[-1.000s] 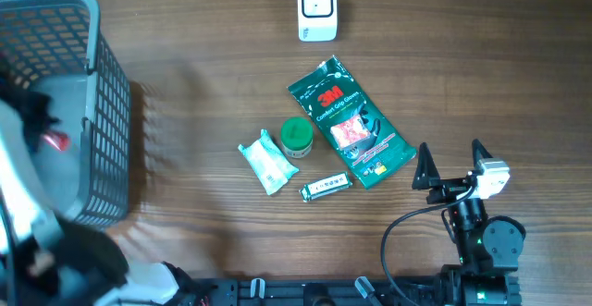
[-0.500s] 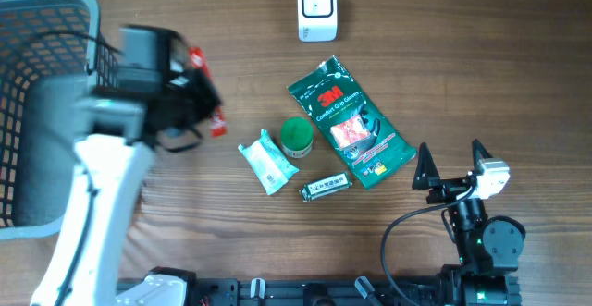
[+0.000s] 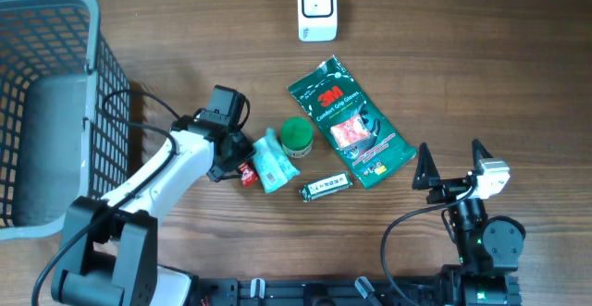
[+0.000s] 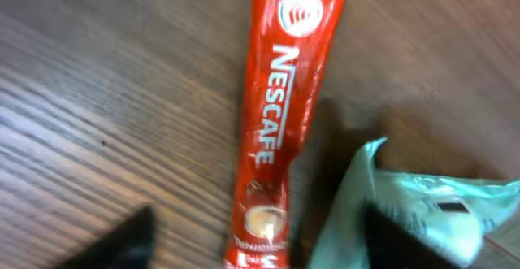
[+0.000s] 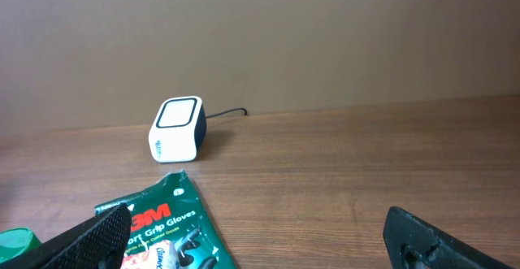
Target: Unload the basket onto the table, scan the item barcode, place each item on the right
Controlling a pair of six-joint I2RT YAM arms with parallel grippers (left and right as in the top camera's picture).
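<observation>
Brown wood-grain surface (image 3: pixel 481 56) filling the overhead view, plain wall behind it in the right wrist view. At far left, grey mesh basket (image 3: pixel 109 93), part of it cut off by the frame. Reaching from the lower left toward the middle, white left arm (image 3: pixel 171 167), with left end effector (image 3: pixel 236 163) low over the wood, dark fingers (image 4: pixel 122 245) spread apart and clamped on nothing. Right of centre, green 3M gloves packet (image 3: pixel 350 123) lying flat at a slant. At lower right, right end effector (image 3: pixel 450 158), prongs wide apart, holding nothing, well clear of every item. At top centre, white barcode scanner (image 3: pixel 316 8) with its cable running off the edge. Just beside the left end effector, pale green tissue pack (image 3: pixel 271 163), touching a green round tub (image 3: pixel 296 135). Between the spread fingers, flat on the wood, red Nescafé stick (image 4: pixel 276 123), a narrow gap between it and the tissue pack. Near the gloves packet's lower corner, small silvery packet (image 3: pixel 326 188).
</observation>
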